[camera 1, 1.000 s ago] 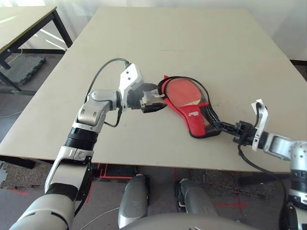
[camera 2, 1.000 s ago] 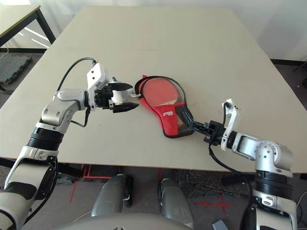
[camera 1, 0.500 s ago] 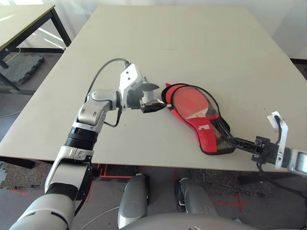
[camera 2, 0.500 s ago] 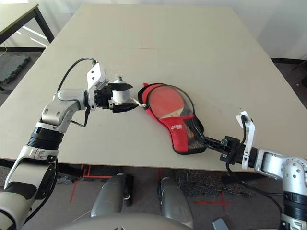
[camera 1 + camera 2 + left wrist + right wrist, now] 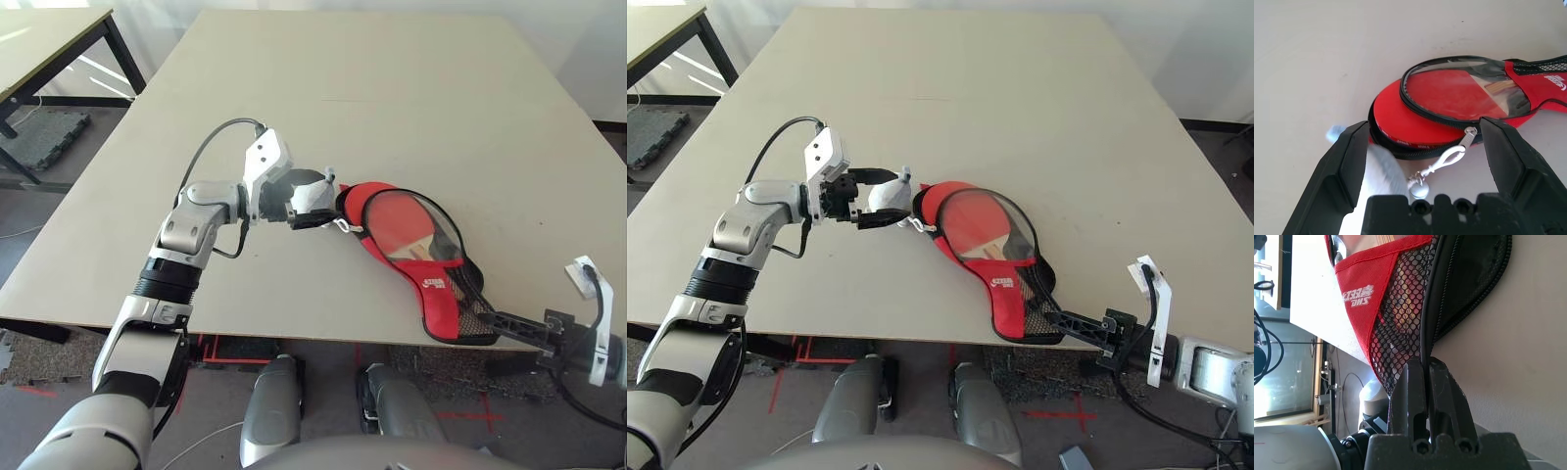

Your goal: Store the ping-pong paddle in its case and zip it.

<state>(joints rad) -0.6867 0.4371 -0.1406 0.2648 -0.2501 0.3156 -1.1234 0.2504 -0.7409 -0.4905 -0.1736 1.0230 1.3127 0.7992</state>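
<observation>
On the pale table [image 5: 392, 88], the case [image 5: 446, 308] lies diagonally near the front edge, its handle end reaching the rim. The ping-pong paddle [image 5: 411, 227] sits inside it, its red face visible through the clear window and its rounded edge poking out of the unzipped round end. The right gripper [image 5: 1422, 377] is pinched tight on the case's black zipper rim at the handle end; its arm is cut off by the frame's lower right corner. The left gripper [image 5: 1422, 142] stands with fingers spread wide at the case's round end, a small grey-white wad [image 5: 884, 193] resting against one finger. The silver zipper pull [image 5: 1442, 161] dangles between those fingers; whether they touch it is unclear.
</observation>
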